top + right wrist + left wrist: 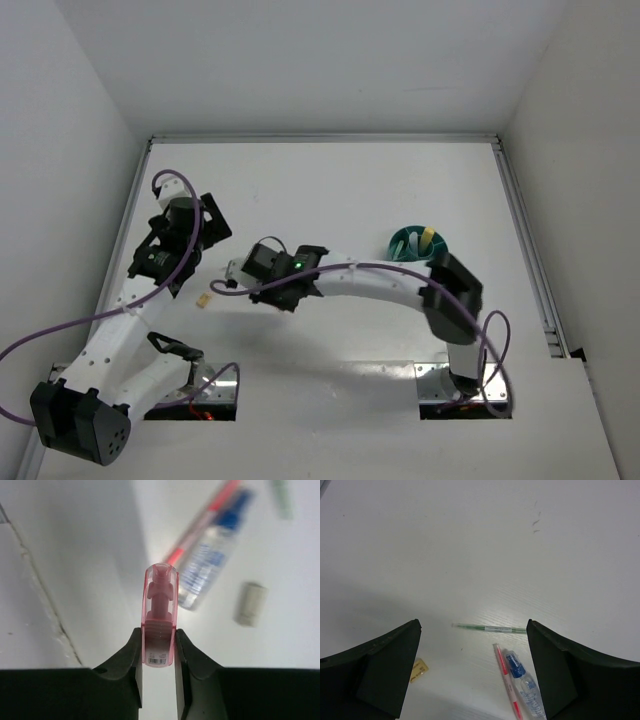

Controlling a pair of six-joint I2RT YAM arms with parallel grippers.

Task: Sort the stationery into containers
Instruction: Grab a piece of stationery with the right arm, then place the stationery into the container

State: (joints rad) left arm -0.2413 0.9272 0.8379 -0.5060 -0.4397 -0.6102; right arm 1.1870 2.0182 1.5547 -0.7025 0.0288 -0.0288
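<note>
Right pincer [159, 636] around pink marker [160, 597]

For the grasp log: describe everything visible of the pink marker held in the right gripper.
The pink marker points away from the wrist camera, rounded cap end farthest out. The cap is translucent pink, glossy plastic by the look of it, with a solid pink stepped core showing inside and a small barcode label near the gripped end. It looks intact and capped. The right gripper is shut on it, its dark fingers pressing either side. Nothing else touches it, and the table behind is blurred, so it appears held above the surface.
</note>
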